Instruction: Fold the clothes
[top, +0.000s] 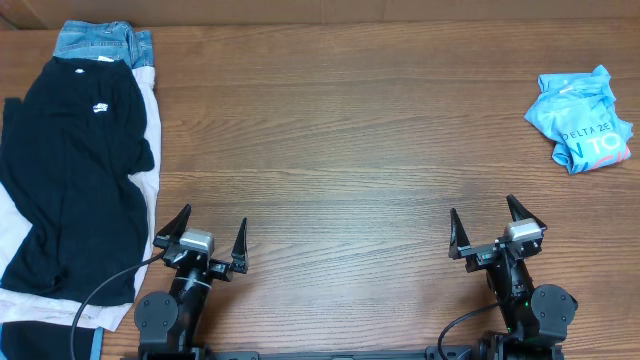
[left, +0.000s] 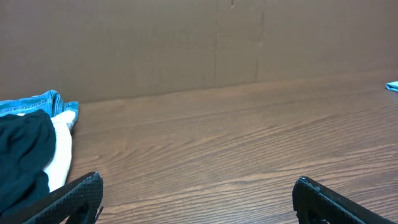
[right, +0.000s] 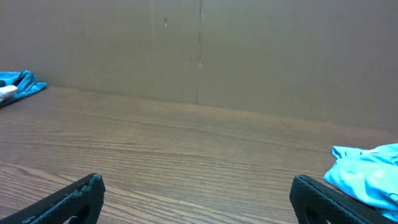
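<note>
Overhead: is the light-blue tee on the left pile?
No, the light-blue tee lies crumpled alone at far right, apart from the pile.

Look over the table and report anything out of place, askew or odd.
The light-blue printed tee lies crumpled in a heap on the right, far from the other clothes. Those sit on the left in a rumpled stack: the black T-shirt over a pale garment and blue denim. Nothing looks spilled or damaged.

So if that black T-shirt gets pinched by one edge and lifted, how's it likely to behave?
Probably floppy: the black T-shirt lies flat and creased, so it should drape and bunch from a single pinch. It is likely light for its spread. It rests on a pale garment and denim, so dragging it may pull those along.
</note>
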